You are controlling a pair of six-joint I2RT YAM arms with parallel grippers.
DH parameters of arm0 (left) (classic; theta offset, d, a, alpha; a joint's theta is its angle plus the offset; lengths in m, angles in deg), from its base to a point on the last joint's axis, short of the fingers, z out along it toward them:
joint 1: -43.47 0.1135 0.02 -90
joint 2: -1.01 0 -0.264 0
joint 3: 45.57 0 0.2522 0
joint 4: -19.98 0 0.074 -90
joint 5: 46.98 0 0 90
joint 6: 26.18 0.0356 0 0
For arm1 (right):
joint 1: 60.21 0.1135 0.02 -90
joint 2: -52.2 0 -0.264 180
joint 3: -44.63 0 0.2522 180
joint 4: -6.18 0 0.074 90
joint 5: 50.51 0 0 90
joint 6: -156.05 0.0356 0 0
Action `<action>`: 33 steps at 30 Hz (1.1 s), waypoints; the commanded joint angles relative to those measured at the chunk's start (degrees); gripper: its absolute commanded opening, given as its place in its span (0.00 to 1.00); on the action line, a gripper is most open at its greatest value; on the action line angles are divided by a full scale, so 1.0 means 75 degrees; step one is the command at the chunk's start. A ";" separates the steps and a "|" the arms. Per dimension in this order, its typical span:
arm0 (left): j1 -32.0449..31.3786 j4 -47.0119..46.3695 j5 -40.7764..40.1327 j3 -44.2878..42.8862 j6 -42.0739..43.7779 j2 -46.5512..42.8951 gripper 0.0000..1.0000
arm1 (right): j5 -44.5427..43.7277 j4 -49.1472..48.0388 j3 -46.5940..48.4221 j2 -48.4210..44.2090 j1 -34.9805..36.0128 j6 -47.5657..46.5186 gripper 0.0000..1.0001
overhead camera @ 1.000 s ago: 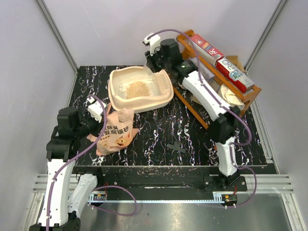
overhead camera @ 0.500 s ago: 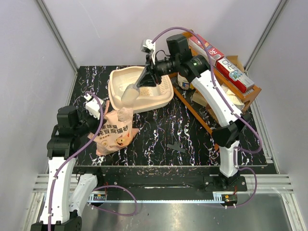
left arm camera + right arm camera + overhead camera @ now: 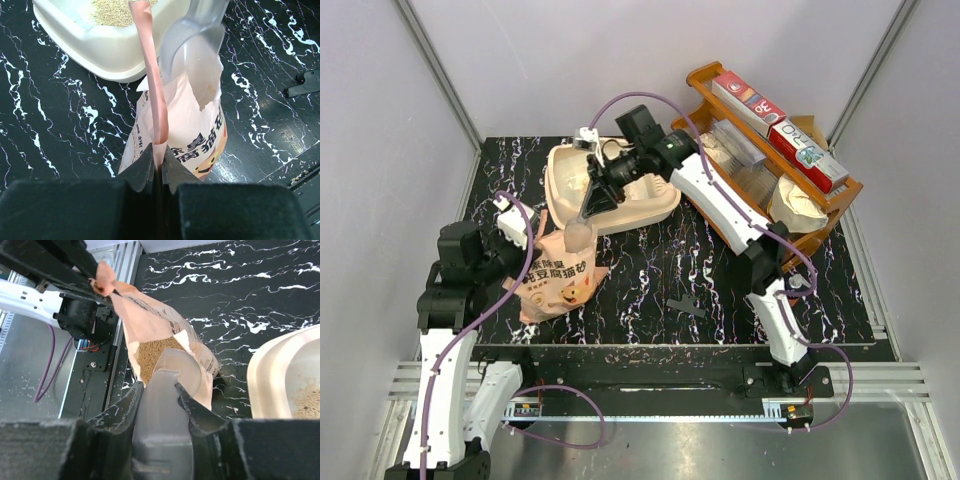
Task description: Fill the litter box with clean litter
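Only a small pile of litter (image 3: 116, 7) lies in the box (image 3: 652, 203) at the table's (image 3: 660, 265) 11 o'clock, so the filling looks barely begun. The left hand (image 3: 159, 156) pinches the bag (image 3: 558, 283) rim at 8 o'clock, holding it open. The right hand (image 3: 160, 390), clamped on the scoop (image 3: 172, 366), hangs at the bag's mouth. Many scoops seem left.

One cream litter box (image 3: 560, 165) stands on the single worktop (image 3: 650, 260), with one pile of tan litter (image 3: 115, 11) in it. There is one pink-orange litter bag (image 3: 560, 282), one translucent scoop (image 3: 580, 230) and one small black part (image 3: 687, 306). One wooden rack (image 3: 840, 195) carries two long red-and-white cartons (image 3: 752, 100). Two robot arms (image 3: 445, 350) show, with two claws: the left claw (image 3: 159, 154) and the right claw (image 3: 159, 386).
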 commanded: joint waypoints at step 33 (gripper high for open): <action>-0.0060 -0.2174 0.1148 -0.0336 -0.1783 0.0474 0.05 | -0.5964 -0.0158 -0.1547 0.0736 0.0895 0.5058 0.00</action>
